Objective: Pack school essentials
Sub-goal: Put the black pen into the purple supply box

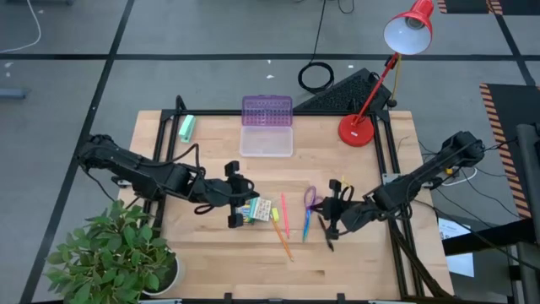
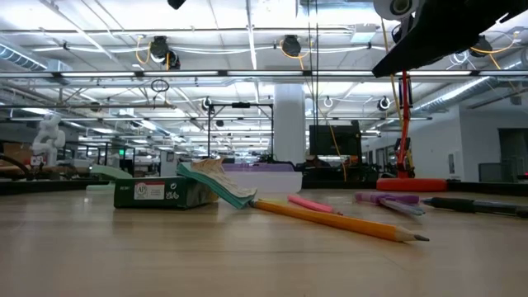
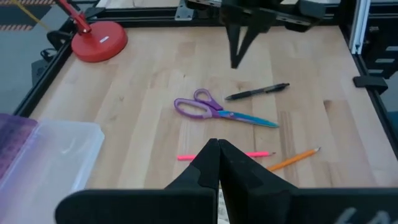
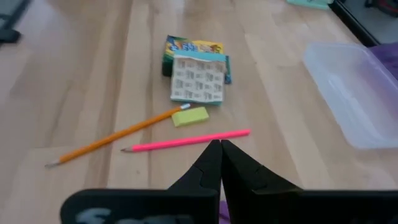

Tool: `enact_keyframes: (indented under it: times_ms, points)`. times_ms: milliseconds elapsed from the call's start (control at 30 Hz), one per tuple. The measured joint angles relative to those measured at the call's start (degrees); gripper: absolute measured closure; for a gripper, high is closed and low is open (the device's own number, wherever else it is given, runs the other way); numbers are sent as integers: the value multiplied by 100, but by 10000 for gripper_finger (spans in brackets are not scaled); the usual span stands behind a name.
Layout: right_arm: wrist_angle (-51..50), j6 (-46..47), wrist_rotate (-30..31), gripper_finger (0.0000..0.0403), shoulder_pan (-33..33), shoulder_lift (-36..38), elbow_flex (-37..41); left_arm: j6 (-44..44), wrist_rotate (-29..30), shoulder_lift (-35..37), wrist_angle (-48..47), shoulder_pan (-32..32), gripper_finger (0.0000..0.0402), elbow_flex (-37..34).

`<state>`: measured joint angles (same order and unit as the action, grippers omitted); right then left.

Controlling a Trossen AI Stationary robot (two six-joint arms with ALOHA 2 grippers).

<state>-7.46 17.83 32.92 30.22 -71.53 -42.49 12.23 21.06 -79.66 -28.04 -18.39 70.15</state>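
Observation:
A yellow-green crayon box (image 1: 254, 209) lies flat on the table with a white patterned pad leaning on it. To its right lie a small yellow piece (image 4: 189, 116), a pink pencil (image 4: 186, 140) and an orange pencil (image 4: 115, 136). Farther right are purple-handled scissors (image 3: 214, 111) and a black pen (image 3: 257, 92). My left gripper (image 3: 218, 155) hovers shut just left of the crayon box, pointing toward the scissors. My right gripper (image 4: 221, 155) hovers shut right of the scissors, pointing toward the pink pencil. Neither holds anything.
A clear box (image 1: 267, 140) with its purple lid (image 1: 267, 110) open stands at the far middle. A mint-green stapler (image 1: 186, 127) lies far left, a red lamp (image 1: 356, 128) stands far right, and a potted plant (image 1: 118, 253) is at the near left corner.

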Motion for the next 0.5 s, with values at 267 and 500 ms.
enact_keyframes:
  times_ms: [267,500]
  points:
    - [294,-164,-4,403,-66,0,185,139,5,0,0,62,379,0]
    - [296,-164,-2,403,-182,0,193,215,267,0,-1,129,344,0]
